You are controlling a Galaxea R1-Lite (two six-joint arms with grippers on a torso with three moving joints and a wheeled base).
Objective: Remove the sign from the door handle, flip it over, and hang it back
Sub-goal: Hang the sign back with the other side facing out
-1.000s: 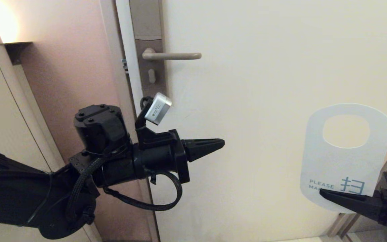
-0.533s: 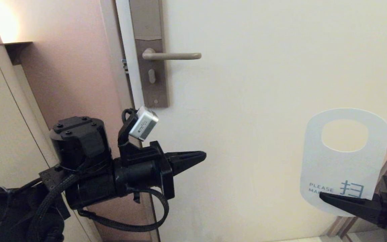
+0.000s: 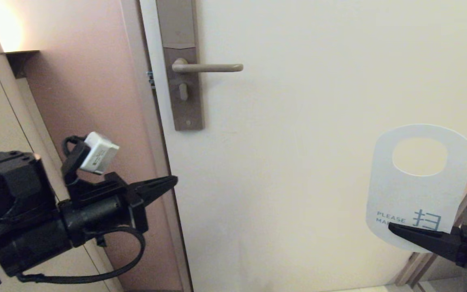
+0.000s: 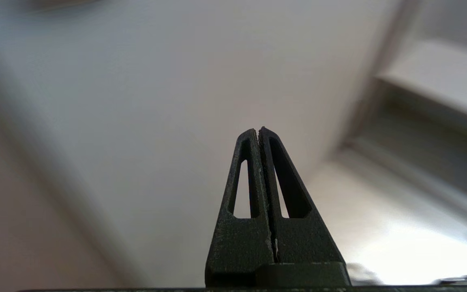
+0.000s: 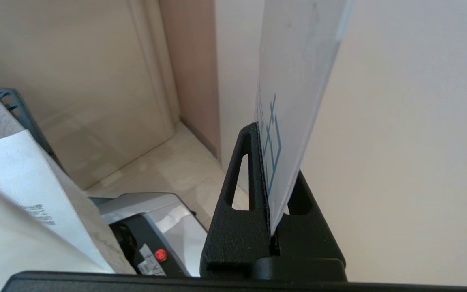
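Cream door (image 3: pixel 298 121), sign (image 3: pixel 416 194) off handle (image 3: pixel 209 67)

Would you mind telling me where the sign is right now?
In the head view the sign is off the door handle, low on the right before the door, its bottom edge clamped in the right end effector.

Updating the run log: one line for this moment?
sign: off door handle, white side out | right gripper: shut on sign | left gripper: shut, empty
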